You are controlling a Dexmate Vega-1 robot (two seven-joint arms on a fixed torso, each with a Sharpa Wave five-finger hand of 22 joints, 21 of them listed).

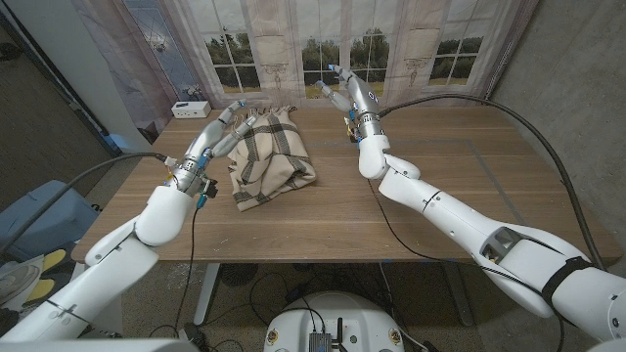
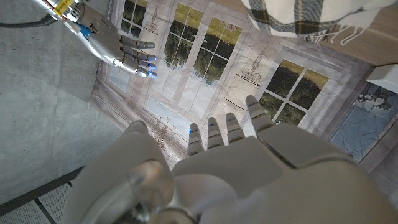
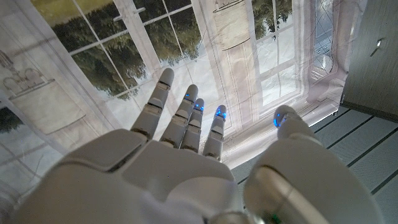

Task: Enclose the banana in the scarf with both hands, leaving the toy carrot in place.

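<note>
Both hands, left [image 1: 217,134] and right [image 1: 344,95], hover with fingers spread (holding nothing) beside the bundled scarf [image 1: 268,156].

The scarf [image 1: 269,161] is cream with a dark brown plaid of crossing stripes and a pale fringe, lying on a table [image 1: 440,205] of mid-brown wood grain. The left hand [image 1: 220,132] and right hand [image 1: 344,93] are light grey-white with small blue lights at the fingertips, on glossy white arms with black cables. At the far edge stands a backdrop [image 1: 323,49] printed with white-framed windows over green trees, and a small white box [image 1: 188,109] sits at the far left.
</note>
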